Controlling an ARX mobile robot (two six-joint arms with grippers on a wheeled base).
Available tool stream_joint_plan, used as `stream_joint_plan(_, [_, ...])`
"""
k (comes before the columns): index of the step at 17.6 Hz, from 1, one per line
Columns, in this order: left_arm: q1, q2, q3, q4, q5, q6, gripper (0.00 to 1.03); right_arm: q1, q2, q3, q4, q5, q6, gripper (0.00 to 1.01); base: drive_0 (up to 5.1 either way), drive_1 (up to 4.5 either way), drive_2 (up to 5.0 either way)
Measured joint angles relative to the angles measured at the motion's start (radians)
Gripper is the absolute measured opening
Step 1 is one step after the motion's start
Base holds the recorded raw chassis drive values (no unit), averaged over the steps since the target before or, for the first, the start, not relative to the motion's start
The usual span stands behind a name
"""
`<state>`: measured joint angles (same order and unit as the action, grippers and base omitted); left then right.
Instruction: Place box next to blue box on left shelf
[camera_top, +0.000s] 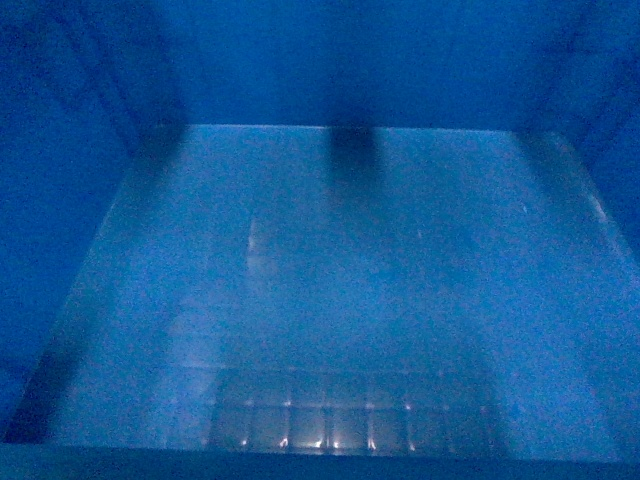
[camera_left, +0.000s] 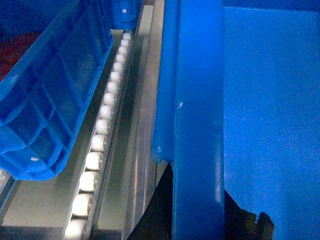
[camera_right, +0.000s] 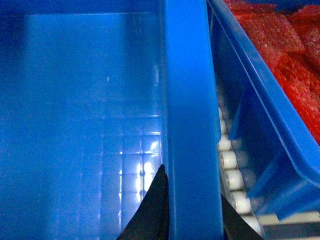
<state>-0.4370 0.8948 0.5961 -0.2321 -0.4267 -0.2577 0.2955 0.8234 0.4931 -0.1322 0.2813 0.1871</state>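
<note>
Blue plastic fills every view: the box (camera_top: 330, 290) sits so close under the head camera that only its shiny grid-embossed floor and inner walls show. Each arm holds it by a side rim, presumably so the wide crate stays level while it travels. The right gripper (camera_right: 192, 220) is clamped on the right rim, one dark finger inside the wall and one outside. The left gripper (camera_left: 200, 220) seems to pinch the left rim the same way, though only dark finger shapes at the frame's bottom edge show.

The box is over the left shelf (camera_left: 107, 107), whose white rollers and grey rails run along both its flanks; whether it rests on them cannot be told. A ribbed blue crate (camera_left: 50, 95) lies just left, and another crate (camera_right: 265, 120) (holding red material (camera_right: 285, 50)) just right. No label or writing is legible anywhere.
</note>
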Motion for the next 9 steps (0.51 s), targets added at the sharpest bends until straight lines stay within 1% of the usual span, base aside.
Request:
stream_joint_plan(2, [0.000,0.000,0.000,0.001,-0.001,-0.001,0.08,0.000,0.000,0.000,0.002,0.000,-0.001,0.09,-0.1,3.82,-4.0])
stream_joint_plan(9, [0.000,0.001,0.000,0.002,0.000,-0.001,0.08,0.000,0.000,0.000,0.002,0.000,-0.001,0.09,0.0,0.00,0.0])
